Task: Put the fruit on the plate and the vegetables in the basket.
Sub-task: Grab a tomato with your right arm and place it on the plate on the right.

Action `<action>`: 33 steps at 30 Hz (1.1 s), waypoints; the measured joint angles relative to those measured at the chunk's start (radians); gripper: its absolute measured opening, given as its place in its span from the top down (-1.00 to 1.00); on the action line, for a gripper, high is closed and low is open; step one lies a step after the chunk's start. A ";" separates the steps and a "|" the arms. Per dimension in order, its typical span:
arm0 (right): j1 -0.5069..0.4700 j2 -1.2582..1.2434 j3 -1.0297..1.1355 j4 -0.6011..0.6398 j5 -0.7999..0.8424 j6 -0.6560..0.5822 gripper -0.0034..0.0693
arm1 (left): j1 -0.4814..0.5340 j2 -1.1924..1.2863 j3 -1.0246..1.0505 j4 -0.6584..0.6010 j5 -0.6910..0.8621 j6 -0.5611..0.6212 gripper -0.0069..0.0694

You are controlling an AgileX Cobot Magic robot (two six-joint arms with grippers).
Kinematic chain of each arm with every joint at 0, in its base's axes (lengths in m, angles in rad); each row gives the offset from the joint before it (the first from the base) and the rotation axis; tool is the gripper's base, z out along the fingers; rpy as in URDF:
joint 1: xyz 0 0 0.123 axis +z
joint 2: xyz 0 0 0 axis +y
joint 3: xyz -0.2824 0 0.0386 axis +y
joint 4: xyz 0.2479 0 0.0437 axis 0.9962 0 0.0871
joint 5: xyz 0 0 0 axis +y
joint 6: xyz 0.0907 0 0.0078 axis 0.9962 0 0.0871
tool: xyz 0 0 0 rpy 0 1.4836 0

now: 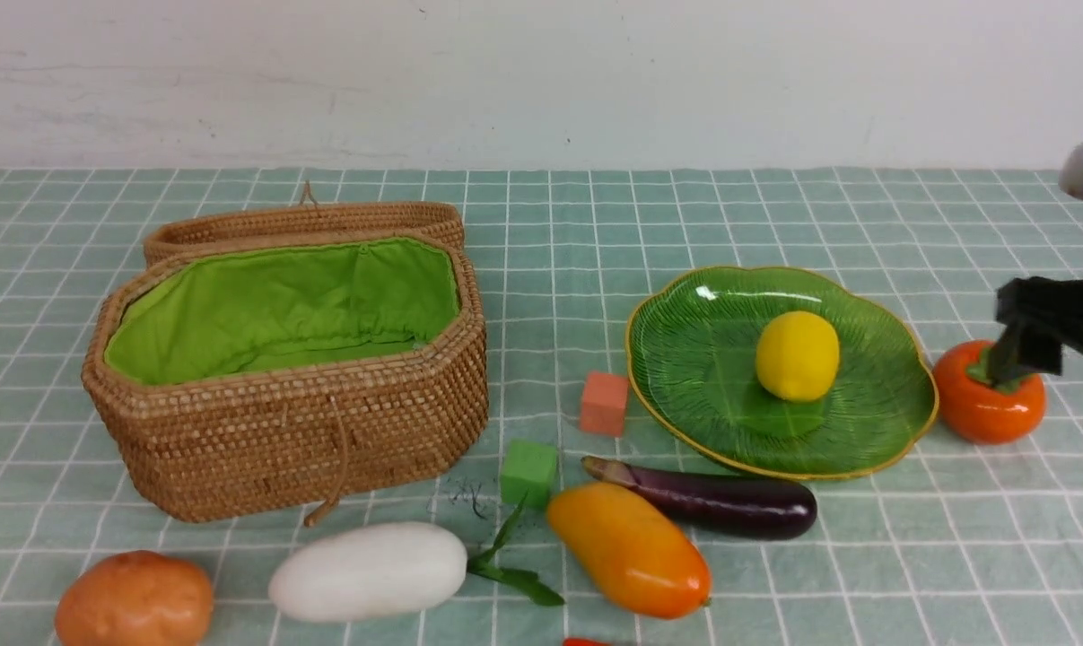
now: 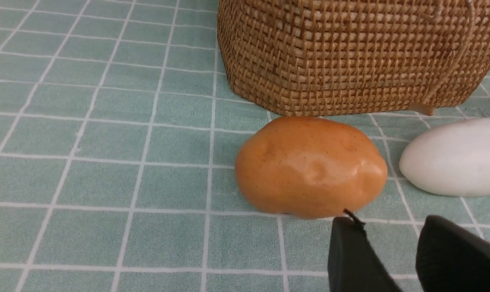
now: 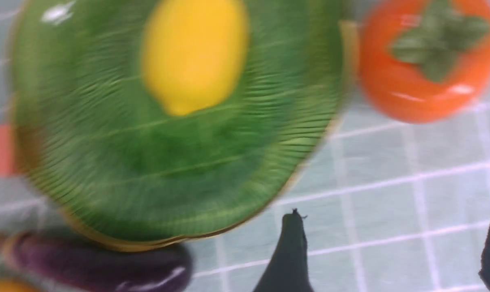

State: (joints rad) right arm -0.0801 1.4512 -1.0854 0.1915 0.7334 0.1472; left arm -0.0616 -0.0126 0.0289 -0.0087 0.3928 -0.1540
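Front view: right gripper hangs spread and empty over the glossy round persimmon, just beside the ribbed, wavy-edged plate holding the smooth lemon; left gripper, outside this view, parted and empty, hovers near the dimpled potato at the table's front-left corner, before the woven basket

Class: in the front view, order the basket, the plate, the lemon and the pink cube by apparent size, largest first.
1. basket
2. plate
3. lemon
4. pink cube
No two look alike in size.
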 joint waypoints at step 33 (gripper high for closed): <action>-0.459 0.086 0.024 0.604 -0.005 -0.460 -0.69 | 0.000 0.000 0.000 0.000 0.000 0.000 0.19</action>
State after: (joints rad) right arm -0.5394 1.5376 -1.0612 0.7956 0.7281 -0.3128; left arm -0.0616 -0.0126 0.0289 -0.0087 0.3928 -0.1540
